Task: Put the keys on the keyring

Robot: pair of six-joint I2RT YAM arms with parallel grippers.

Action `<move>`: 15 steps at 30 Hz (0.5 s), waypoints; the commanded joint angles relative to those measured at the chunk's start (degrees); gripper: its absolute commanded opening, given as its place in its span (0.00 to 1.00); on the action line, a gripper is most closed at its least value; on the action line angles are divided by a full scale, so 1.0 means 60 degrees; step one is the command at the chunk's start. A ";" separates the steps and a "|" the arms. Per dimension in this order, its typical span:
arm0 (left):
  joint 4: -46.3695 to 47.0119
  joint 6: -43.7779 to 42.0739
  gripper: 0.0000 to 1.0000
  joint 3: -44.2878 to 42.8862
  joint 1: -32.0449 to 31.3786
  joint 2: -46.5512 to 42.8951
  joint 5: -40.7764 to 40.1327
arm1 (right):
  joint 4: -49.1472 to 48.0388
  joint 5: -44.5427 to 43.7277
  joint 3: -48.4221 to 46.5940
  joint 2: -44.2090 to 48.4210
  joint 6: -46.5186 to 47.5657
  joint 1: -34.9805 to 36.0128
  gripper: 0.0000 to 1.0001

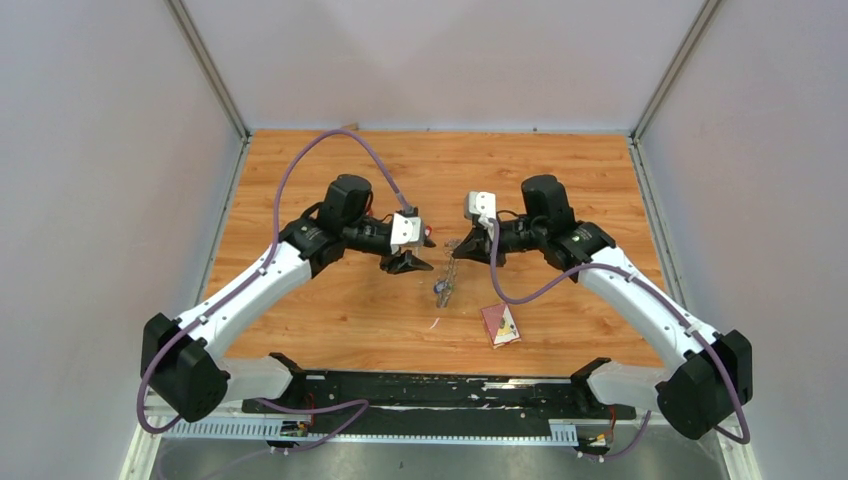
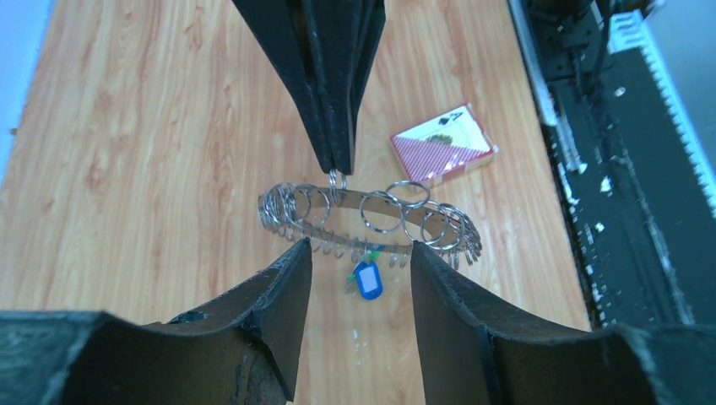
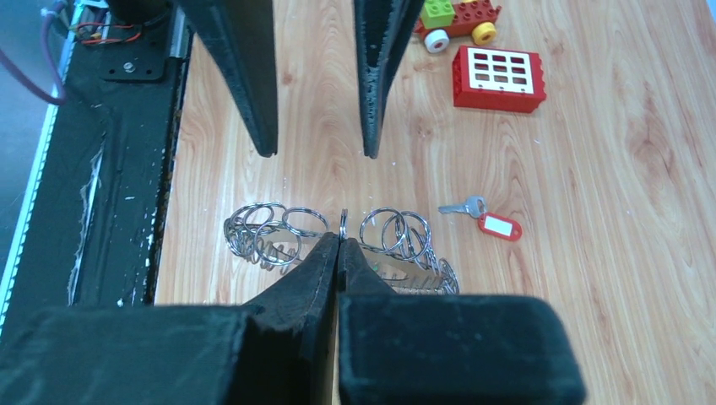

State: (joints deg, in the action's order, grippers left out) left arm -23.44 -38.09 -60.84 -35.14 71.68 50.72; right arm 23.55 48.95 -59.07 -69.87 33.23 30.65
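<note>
right end effector [image 3: 340, 242] clamped on keyring [image 3: 257, 240] (by one small loop [image 3: 344, 224]), held above counter [image 3: 591, 295] | left end effector [image 2: 359, 249] apart, short of it | blue key [image 2: 367, 280] hangs from it | red key [image 3: 485, 221] on counter

The wooden desk [image 1: 350, 320] bears a red-tagged key [image 3: 485, 221] beside the right tool [image 3: 340, 240], a red block [image 3: 498, 78] and brick car [image 3: 456, 17] beyond it, a card pack [image 2: 442, 143] in front.
</note>
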 commanded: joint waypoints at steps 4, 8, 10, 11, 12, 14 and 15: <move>0.1608 0.2505 0.49 -0.0148 0.0050 -0.0074 0.1527 | 0.0394 0.1417 -0.0271 0.0456 0.1032 -0.0047 0.00; 0.2399 0.3540 0.42 0.0020 0.0050 -0.0108 0.1709 | 0.0509 0.1449 -0.0489 0.0471 0.1018 -0.0045 0.00; 0.2691 0.3923 0.41 0.0055 0.0050 -0.0088 0.1639 | 0.0574 0.1419 -0.0564 0.0475 0.1023 -0.0053 0.00; 0.2750 0.4030 0.40 0.0065 0.0045 -0.0047 0.1599 | 0.0607 0.1427 -0.0588 0.0457 0.1023 -0.0053 0.00; 0.2753 0.4046 0.39 0.0058 0.0048 -0.0009 0.1565 | 0.0615 0.1465 -0.0605 0.0453 0.1013 -0.0053 0.00; 0.2735 0.3983 0.38 0.0090 0.0046 0.0082 0.1528 | 0.0665 0.1526 -0.0641 0.0468 0.0993 -0.0038 0.00; 0.2732 0.3879 0.38 0.0127 0.0045 0.0111 0.1569 | 0.0673 0.1545 -0.0678 0.0482 0.0955 -0.0051 0.00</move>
State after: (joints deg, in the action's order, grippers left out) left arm -10.33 -17.74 -60.64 -35.07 71.77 58.52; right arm 27.68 54.78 -59.75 -68.73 37.82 30.65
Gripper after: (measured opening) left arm 0.383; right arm 0.011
